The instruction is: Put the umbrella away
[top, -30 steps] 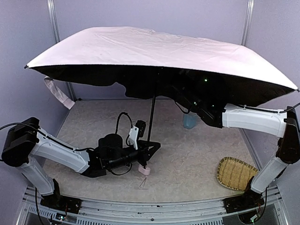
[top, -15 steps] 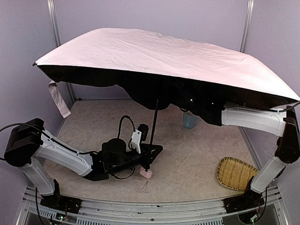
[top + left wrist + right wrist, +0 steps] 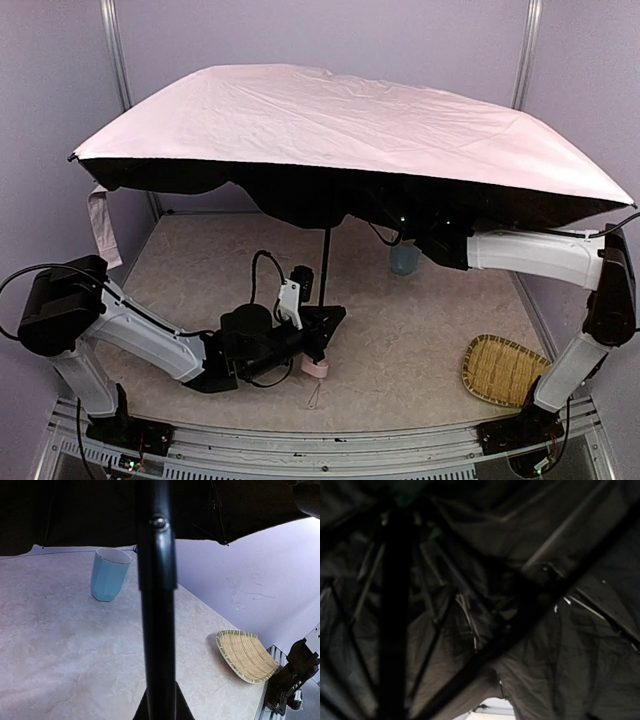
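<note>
I see the umbrella spread above the far half of the desk. Its shaft stands upright near the middle, and its handle is low, toward the near edge. My left gripper is at the shaft's foot, just above the handle. The cup stands right of the shaft toward the far edge, under the canopy. The tray lies by the near right corner.
</note>
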